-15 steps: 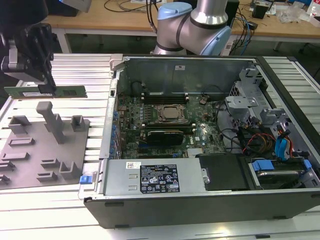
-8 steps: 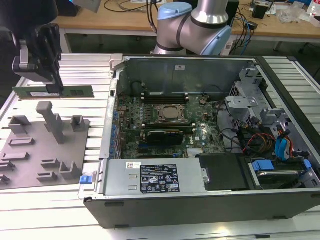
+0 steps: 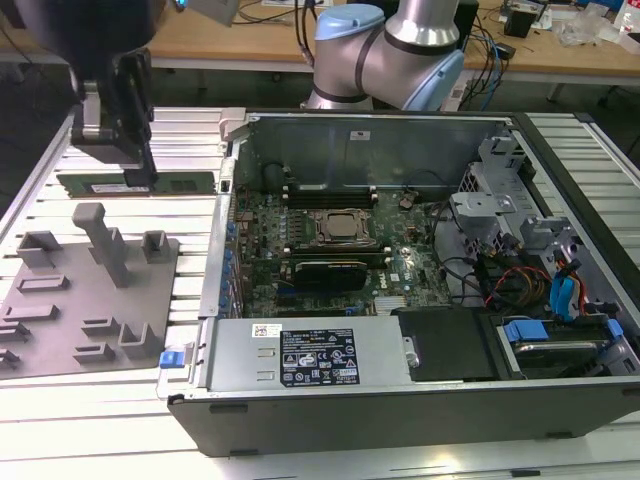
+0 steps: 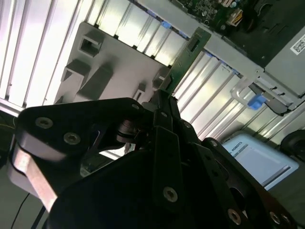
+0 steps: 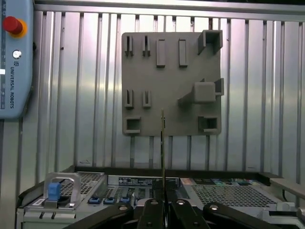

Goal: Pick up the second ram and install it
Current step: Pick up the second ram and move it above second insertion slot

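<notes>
The second ram [image 3: 135, 183], a long thin green board, hangs level over the slatted table just behind the grey holder tray [image 3: 60, 330], on the exterior view's left. My gripper [image 3: 140, 170] comes down from above and is shut on its middle. The stick [image 4: 187, 55] juts out past the fingers in the second wrist view, and appears edge-on as a thin line [image 5: 163, 152] in the first wrist view, over the tray [image 5: 143, 81]. The open computer case [image 3: 400, 410] lies to the exterior view's right, with the black memory slots [image 3: 330, 188] beside the CPU socket [image 3: 338, 228].
The case's metal side wall [image 3: 222, 230] stands between the stick and the motherboard. A power supply [image 3: 300, 355] fills the case's near side, drive bays and cables [image 3: 540, 280] its right. The arm's base [image 3: 390, 50] is behind. A teach pendant [image 5: 14, 57] lies on the table.
</notes>
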Tool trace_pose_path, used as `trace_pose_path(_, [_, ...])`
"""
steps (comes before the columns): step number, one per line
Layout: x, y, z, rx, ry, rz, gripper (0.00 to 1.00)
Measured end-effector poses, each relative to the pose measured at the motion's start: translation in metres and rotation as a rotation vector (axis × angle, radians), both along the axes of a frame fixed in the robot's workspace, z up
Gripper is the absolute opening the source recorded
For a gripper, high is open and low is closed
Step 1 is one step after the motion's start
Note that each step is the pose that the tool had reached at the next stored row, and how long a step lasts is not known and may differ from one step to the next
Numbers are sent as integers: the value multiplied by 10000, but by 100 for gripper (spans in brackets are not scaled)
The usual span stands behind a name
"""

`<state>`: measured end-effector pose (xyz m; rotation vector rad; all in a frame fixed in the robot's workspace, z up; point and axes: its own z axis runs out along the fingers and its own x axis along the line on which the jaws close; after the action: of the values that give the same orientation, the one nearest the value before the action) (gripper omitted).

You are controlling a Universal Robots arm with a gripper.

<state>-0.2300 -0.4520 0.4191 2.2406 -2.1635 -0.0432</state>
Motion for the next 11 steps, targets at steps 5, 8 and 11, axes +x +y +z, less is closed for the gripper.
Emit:
trace_pose_path(5, [175, 0, -5, 83, 7, 0, 13])
trace_pose_path(8, [250, 0, -10, 83, 12, 0, 13])
trace_pose_path(11, [346, 0, -19, 83, 17, 1, 13])
